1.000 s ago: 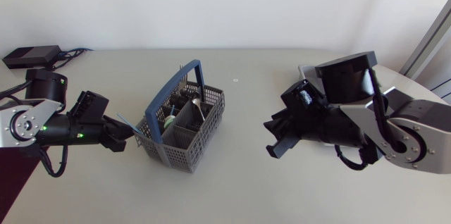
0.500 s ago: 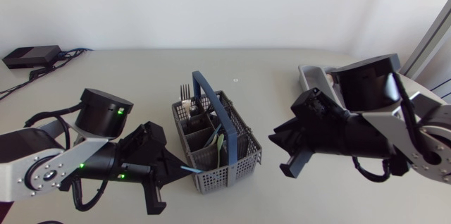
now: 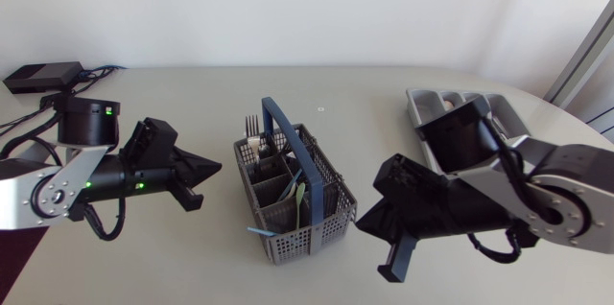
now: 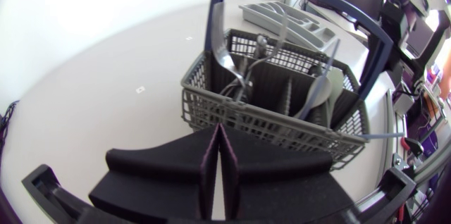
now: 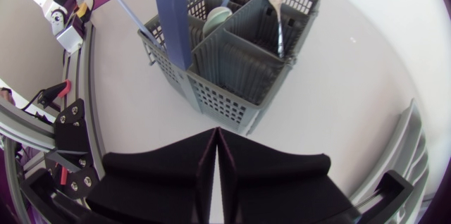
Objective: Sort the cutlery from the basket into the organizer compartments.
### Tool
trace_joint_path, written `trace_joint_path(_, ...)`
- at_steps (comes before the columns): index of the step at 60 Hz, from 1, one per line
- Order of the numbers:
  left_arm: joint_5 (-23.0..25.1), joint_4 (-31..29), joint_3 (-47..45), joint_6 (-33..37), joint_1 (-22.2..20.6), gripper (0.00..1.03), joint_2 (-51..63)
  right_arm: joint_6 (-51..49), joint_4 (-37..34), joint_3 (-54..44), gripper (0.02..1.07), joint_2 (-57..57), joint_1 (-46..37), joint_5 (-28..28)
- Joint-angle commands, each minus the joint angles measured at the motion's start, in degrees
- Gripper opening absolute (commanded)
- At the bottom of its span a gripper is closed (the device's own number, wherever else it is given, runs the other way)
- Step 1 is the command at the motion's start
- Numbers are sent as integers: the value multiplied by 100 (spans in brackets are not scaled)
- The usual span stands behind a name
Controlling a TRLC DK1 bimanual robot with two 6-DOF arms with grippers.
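Smooth pale table [image 3: 384, 104]: grey mesh plastic basket [image 3: 309, 238] w/ blue arched handle [image 3: 290, 140].

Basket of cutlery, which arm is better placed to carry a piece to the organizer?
Probably the right. The left gripper and right gripper are both shut, empty and near the basket, but the organizer lies on the right arm's side, so the left would have to cross the basket.
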Motion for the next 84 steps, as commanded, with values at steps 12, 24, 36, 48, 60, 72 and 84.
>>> trace_joint_path(12,-45,1122,1088,-709,366,4,1664,199,839,190,7,878,198,-8)
trace_joint_path(24,192,1157,1976,-1078,348,4,2587,375,1586,243,7,922,-40,642)
trace_joint_path(36,543,612,2204,-902,93,4,2797,437,1832,436,7,1098,-576,923)
trace_joint_path(48,886,23,1694,-507,216,4,2165,595,2104,779,7,1520,-857,1011)
trace_joint_path(60,957,-434,1176,-278,225,4,1338,630,2113,1412,7,2188,-945,1055)
trace_joint_path(72,877,-557,903,-234,207,4,1031,630,2113,1930,7,2680,-1138,1284)
trace_joint_path(84,570,-785,675,-58,295,4,530,630,2104,1499,7,2258,-1147,1495)
